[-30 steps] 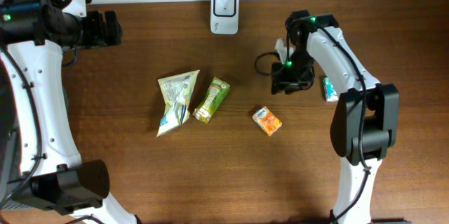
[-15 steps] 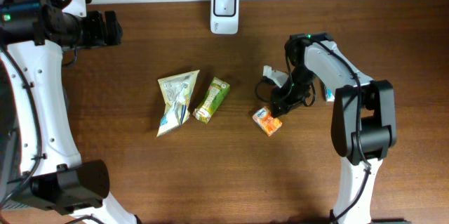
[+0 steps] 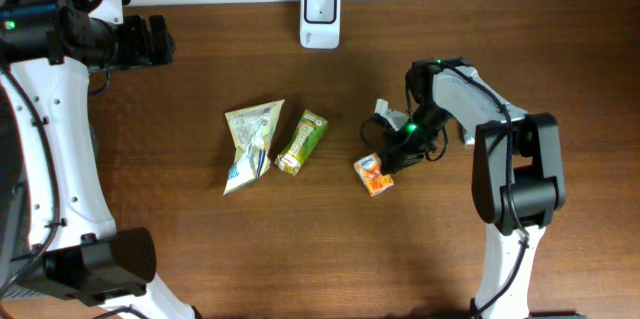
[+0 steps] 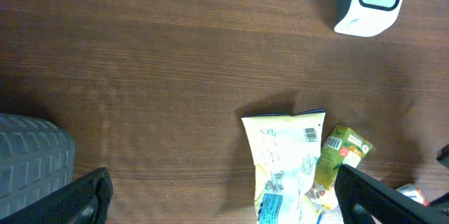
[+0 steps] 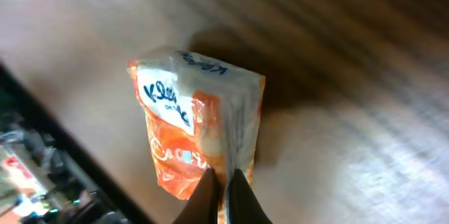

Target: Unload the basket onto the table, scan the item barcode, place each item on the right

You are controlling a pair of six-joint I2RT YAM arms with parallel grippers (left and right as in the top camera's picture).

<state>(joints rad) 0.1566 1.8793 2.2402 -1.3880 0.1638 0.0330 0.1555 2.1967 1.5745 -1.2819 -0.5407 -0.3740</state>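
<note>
- Right claw point(image 5: 224, 190): fingertips closed together, pinching the glossy film at one end of the orange tissue pack point(image 5: 193, 122).
- Pack: soft, rectangular, orange and white. It lies on the desk point(image 3: 200, 249) at 7 o'clock from the claw, long axis 11-to-5, white end towards 11.
- Desk: dark wood grain.
- White rounded scanner point(image 3: 320, 3) stands at 11 o'clock from the pack, well apart.
- Left claw point(image 3: 162, 41): wide open, holding nothing.
</note>
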